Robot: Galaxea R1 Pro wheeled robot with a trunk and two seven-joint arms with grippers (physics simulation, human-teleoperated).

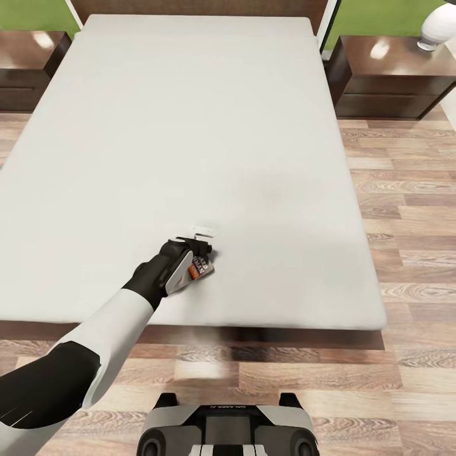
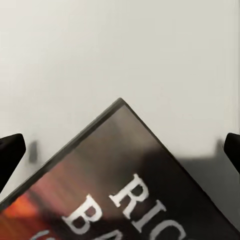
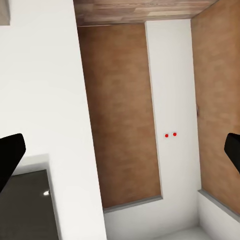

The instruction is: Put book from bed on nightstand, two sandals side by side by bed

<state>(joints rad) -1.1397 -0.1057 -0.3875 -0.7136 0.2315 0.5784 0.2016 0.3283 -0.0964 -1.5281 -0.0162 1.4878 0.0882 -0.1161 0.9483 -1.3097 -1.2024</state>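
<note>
The book, dark with orange and white lettering, lies on the pale grey bed near its front edge. My left gripper hangs right over the book, open. In the left wrist view the book lies between the two spread dark fingertips, apart from both. Two dark brown nightstands flank the headboard, one at the left and one at the right. My right gripper is open and holds nothing, facing brown and white wall panels. The sandals are out of view.
A white vase stands on the right nightstand. Wood-plank floor runs along the bed's right side and in front of it. My base stands close to the bed's foot.
</note>
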